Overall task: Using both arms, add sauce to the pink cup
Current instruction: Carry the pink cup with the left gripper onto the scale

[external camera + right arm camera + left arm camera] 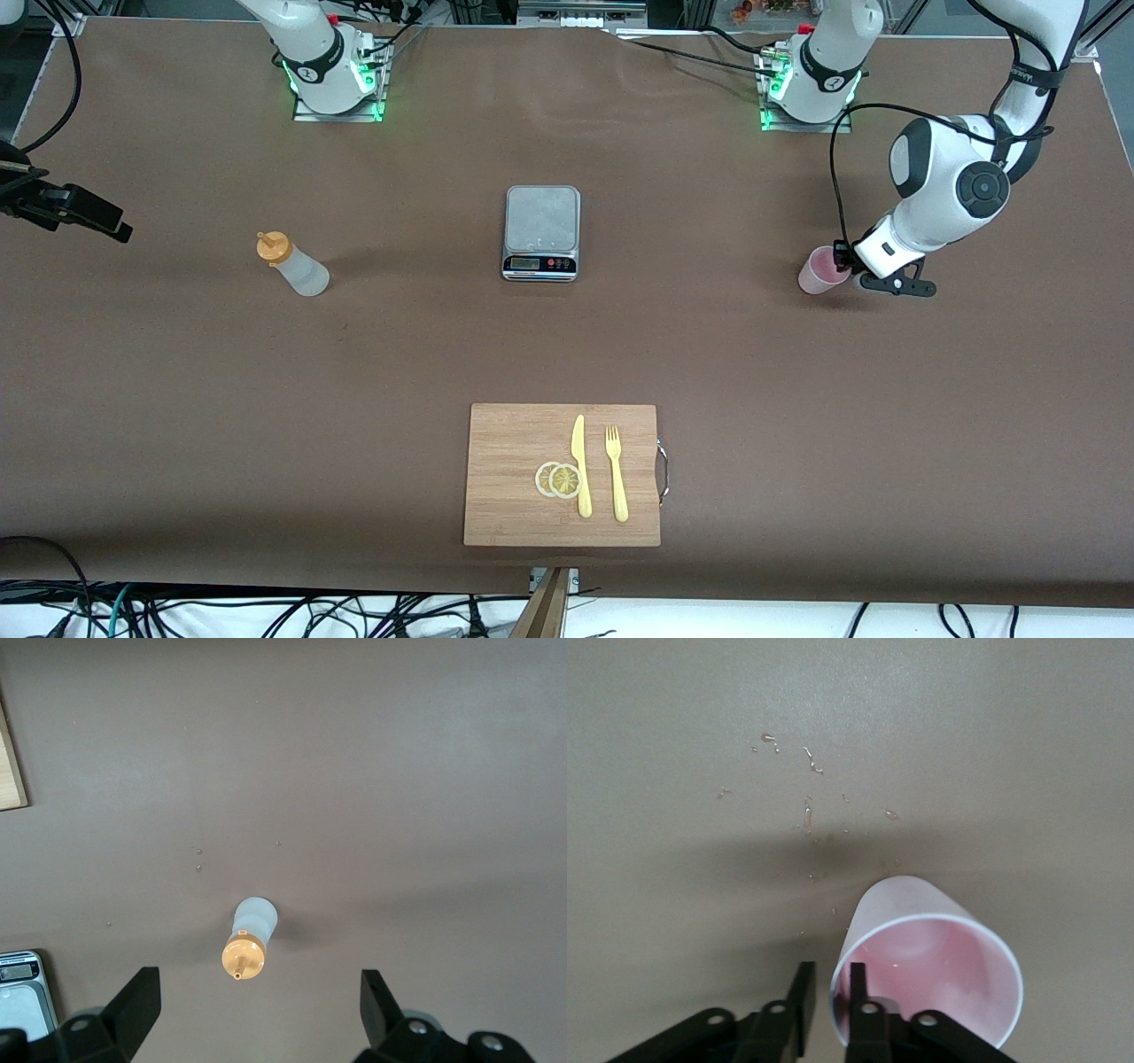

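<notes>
Cup and bottle stand well apart on the brown table (177,425). The left gripper (826,997) is down at the pink cup (822,269), at the left arm's end of the table. Its two black fingers (803,992) straddle the cup's rim, one finger outside the wall and one finger inside. The cup stands upright on the table, and the left gripper is still closing on that thin wall. A few small wet drops (806,762) sit on the table just past the cup. The right gripper (257,1001) hangs in the air over the sauce (292,265), at the right arm's end of the table. Its fingers stand wide apart and hold nothing. The sauce bottle stands right below the gap between them, with its orange cap on top. A grey kitchen scale (541,232) sits in the middle of the table, between the two grippers and well apart from both. A wooden board (514,478) lies nearer to the front camera than the scale. On the board lie two lemon slices (558,479), a yellow knife (580,465) and a yellow fork (616,474), side by side.
</notes>
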Available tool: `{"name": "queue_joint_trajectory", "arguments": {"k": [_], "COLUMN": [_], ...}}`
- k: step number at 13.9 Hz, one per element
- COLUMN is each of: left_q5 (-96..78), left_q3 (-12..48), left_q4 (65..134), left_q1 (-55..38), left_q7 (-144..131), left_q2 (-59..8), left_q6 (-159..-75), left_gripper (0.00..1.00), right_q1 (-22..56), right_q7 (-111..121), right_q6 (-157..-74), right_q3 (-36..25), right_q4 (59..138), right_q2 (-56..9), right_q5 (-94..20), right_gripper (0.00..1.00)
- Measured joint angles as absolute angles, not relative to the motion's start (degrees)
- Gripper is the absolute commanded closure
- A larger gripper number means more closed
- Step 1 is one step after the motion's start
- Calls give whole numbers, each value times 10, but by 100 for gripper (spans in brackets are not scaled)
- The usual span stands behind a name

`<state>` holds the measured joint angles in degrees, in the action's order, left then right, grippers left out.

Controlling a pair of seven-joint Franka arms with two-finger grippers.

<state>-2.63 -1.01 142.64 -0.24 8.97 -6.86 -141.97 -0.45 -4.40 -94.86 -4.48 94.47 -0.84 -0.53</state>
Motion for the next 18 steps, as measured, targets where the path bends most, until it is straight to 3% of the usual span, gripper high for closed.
{"name": "queue_joint_trajectory", "arguments": {"k": [7,18], "left_q5": [-27,-104], "left_q3": [-6,54], "left_q4": [1407,1252], "left_q1": [-44,-355], "left_q7": [47,-333], "left_q2": [-59,-80], "left_q6": [-1422,-1326], "left_gripper": [100,100], "right_q1": [-4,-4], "right_q7": [-44,-44], "right_q6": [-949,-949], "right_q3": [-45,-44], "right_q4": [945,945], "right_q2": [-8,-8], "right_q5": [-5,-5], "right_gripper": [0,0]}}
